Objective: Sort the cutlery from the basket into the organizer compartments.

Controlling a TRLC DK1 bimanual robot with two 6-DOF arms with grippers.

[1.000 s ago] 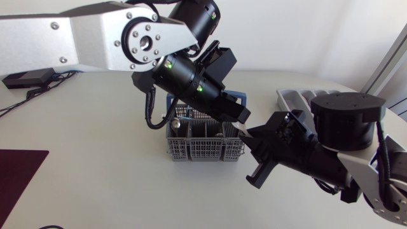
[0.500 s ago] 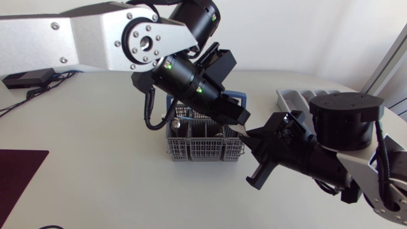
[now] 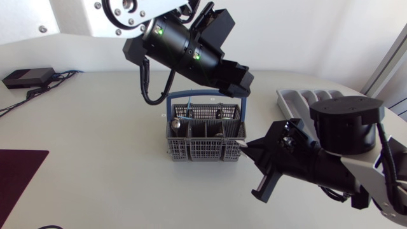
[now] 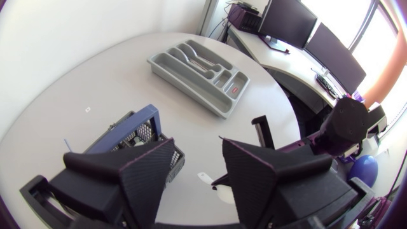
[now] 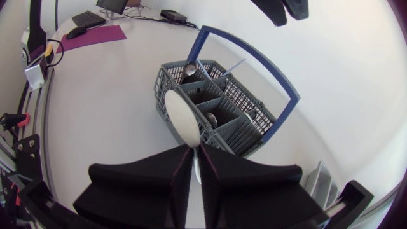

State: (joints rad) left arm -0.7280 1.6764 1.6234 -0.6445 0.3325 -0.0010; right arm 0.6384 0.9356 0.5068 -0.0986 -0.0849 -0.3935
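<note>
Grey wire makes the basket (image 3: 202, 151), with a blue hoop (image 3: 191, 96) on top. It sits in the middle of the table (image 3: 95, 140). More cutlery (image 3: 179, 123) stands in its pockets.

The right gripper (image 5: 193, 156) is squeezed tight on a spoon (image 5: 180, 117). It pinches the thin end, so the round end sticks out ahead, close by the basket's side. I think it holds the spoon this way so the round end can go into a slot first.

The left gripper (image 4: 197, 149) hangs high over the basket. Its fingers are spread apart with nothing in them. It looks like it is keeping out of the way.

The grey tray (image 3: 299, 97) waits well apart from the basket, on the right arm's side. The spoon should go there next.
</note>
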